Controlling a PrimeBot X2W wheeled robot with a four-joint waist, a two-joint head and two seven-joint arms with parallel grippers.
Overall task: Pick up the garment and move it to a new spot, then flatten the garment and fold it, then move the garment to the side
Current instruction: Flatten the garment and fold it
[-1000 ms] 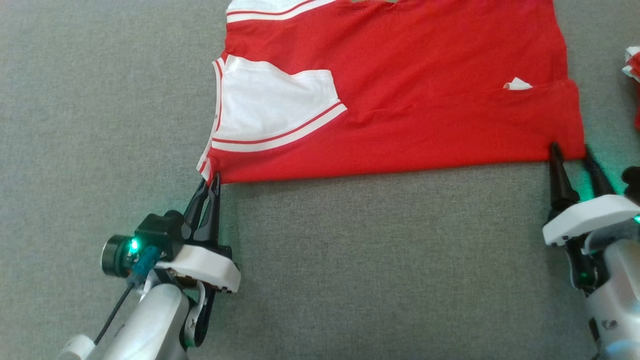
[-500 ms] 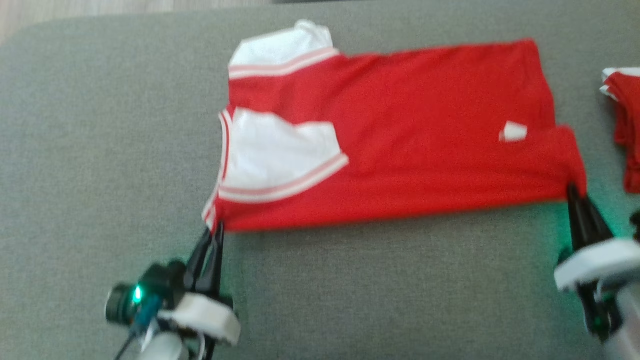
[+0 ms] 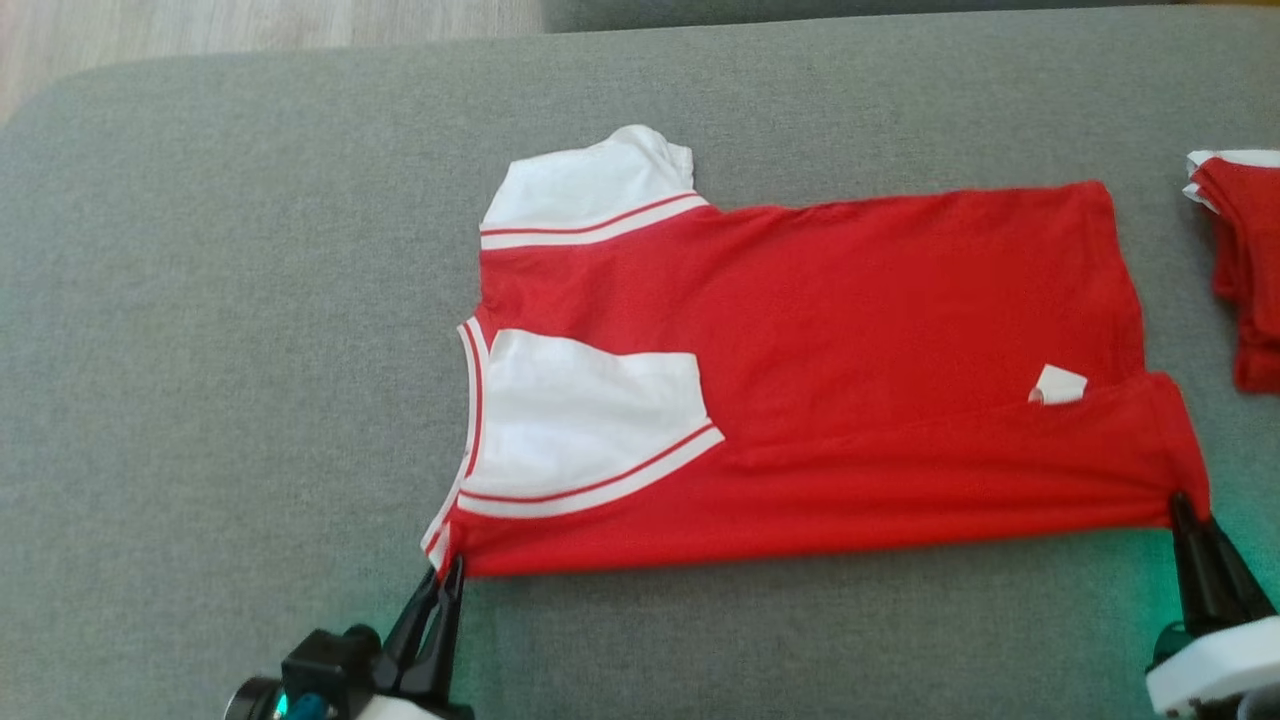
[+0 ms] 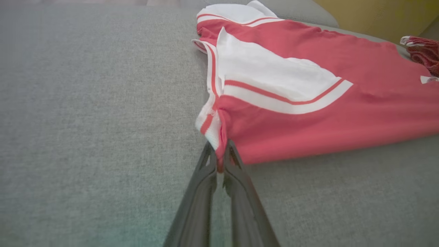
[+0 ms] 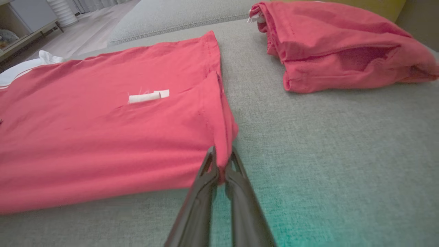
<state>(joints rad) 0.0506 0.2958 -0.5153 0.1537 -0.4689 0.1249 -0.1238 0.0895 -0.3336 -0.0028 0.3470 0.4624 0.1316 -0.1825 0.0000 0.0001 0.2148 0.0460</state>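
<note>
- Head view, nearest edge: the left gripper [image 3: 447,578], its two long dark fingers pressed together, pinches the collar-side near corner of the red jersey with white striped sleeves [image 3: 850,330]. The right gripper [image 3: 1187,508], likewise closed, pinches the hem-side near corner.
- Both arms reach in from the bottom of the frame, fingers pointing away and low over the grey upholstered cushion [image 3: 200,350].
- The jersey lies flat mid-cushion. Its near strip appears already turned over, with a small white tag [image 3: 1058,385] at that fold's edge.
- Step in hand, by the look of it: folding. The next move likely calls for opening both grippers and letting go of the corners, leaving the jersey flat where it is.
- Far right, well apart: a folded red cloth bundle [image 3: 1245,270].
</note>
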